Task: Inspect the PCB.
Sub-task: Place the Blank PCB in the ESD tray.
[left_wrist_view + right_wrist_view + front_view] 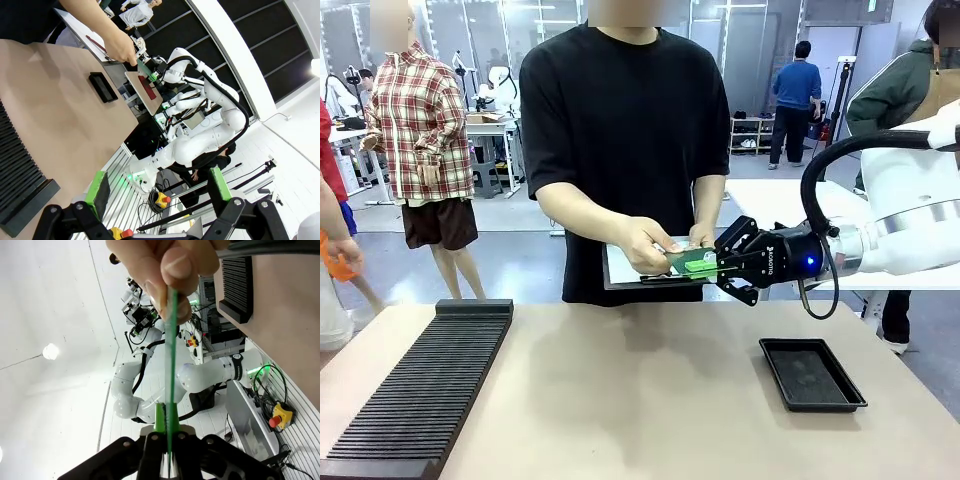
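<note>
The PCB (pixel 688 262) is a small green board held level above the table's far edge. My right gripper (pixel 704 266) is shut on its near end, while the person's hand (pixel 645 245) pinches its other end. The right wrist view has the PCB (pixel 170 365) edge-on as a thin green line running from my shut fingers (pixel 160 427) up to the person's fingertips (pixel 170 270). From the left wrist view, my left gripper (pixel 157 187) stands open and holds nothing, far from the PCB (pixel 144 67).
The person's other hand holds a dark clipboard with white paper (pixel 620 270) under the PCB. A black shallow tray (pixel 812 374) lies at the table's right. A long black slotted rack (pixel 420 390) runs along the left side.
</note>
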Controlling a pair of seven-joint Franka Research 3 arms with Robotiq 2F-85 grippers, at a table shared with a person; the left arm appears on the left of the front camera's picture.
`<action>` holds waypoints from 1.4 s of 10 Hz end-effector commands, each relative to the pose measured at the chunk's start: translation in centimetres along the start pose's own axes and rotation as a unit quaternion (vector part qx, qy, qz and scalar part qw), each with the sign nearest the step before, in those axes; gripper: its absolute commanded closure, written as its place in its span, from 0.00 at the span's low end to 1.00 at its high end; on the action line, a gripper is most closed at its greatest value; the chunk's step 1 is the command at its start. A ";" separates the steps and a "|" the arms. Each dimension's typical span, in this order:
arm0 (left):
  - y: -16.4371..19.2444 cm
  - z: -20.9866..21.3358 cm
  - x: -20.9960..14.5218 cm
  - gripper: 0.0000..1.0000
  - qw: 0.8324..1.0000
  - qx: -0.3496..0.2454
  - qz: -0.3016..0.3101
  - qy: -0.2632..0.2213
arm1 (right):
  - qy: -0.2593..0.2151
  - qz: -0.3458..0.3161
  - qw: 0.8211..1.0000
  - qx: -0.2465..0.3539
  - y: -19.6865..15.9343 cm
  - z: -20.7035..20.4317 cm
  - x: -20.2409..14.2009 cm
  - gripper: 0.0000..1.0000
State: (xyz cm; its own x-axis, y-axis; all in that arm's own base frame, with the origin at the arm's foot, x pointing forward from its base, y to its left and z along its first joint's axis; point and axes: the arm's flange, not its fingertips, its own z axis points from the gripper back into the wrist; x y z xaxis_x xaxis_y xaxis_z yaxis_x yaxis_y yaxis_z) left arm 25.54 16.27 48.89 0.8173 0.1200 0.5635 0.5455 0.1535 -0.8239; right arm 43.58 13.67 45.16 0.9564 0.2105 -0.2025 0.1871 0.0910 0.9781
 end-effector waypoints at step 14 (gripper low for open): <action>-0.4 0.2 0.4 0.00 1.000 -0.002 0.005 0.002 | 0.001 0.000 1.000 -0.002 0.4 -0.2 -0.1 1.00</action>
State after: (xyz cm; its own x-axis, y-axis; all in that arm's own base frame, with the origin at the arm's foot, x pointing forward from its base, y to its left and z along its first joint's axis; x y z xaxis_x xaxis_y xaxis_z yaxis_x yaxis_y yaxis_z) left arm 25.54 16.27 48.89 0.8173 0.1200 0.5635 0.5455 0.1535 -0.8239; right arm 43.53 13.66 45.14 0.9559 0.2123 -0.2030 0.1865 0.0955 0.9778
